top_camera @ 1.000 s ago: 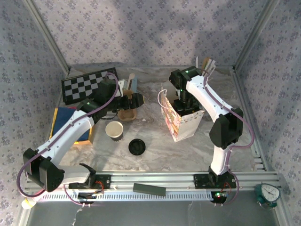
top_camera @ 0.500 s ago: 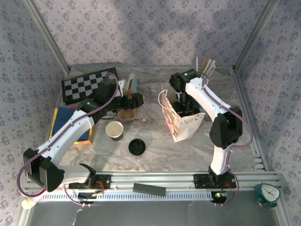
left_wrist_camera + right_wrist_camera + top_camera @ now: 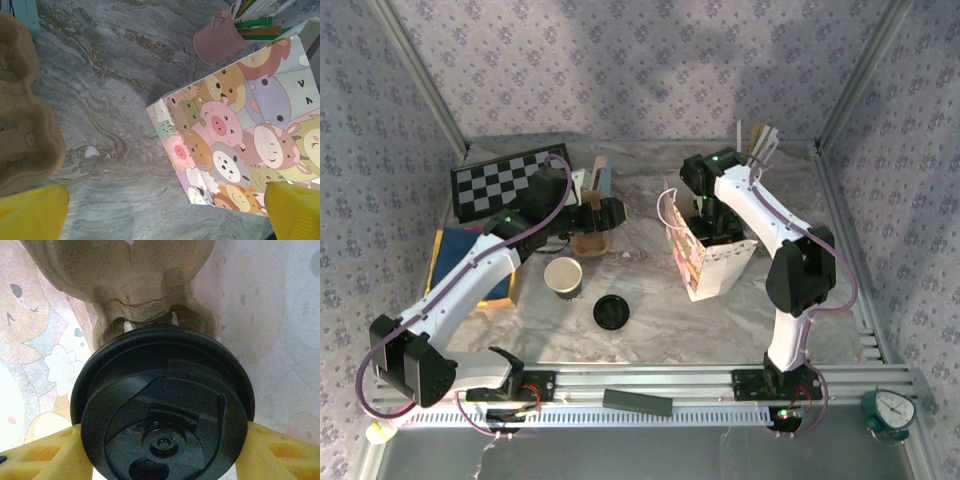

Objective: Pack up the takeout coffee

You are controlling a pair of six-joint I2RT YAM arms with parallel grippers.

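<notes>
**A:** Checking right gripper point(image 3: 162, 447) first. What sits between its fingers point(image 3: 45, 455)?

**B:** The takeout coffee point(image 3: 162, 415). Its round black lid faces the wrist camera. One yellow finger presses one side of the rim, the other finger the opposite side. The jaws stand part-way apart, clamped across the cup's width.

**A:** Surroundings?

**B:** Cartoon-print paper on both sides of the fingers, which is the inside of the paper bag point(image 3: 708, 265). Past the lid, beyond the fingertips, a brown moulded pulp shape. Cannot tell whether the cup touches it. From above, the gripper is down in the bag's open mouth.

**A:** Left gripper point(image 3: 162, 212)?

**B:** Spread wide, empty. Marbled table point(image 3: 115, 100) lies between its fingers point(image 3: 30, 215). The pulp cup carrier point(image 3: 20, 110) is just beyond one finger, the bag's printed side just beyond the other. A pink cup point(image 3: 220, 37) with sticks stands farther ahead.

**A:** Other items?

**B:** Lidless cup point(image 3: 563, 275) and loose black lid point(image 3: 611, 311) sit on the table, behind the left fingers toward the bases, apart from each other.
</notes>
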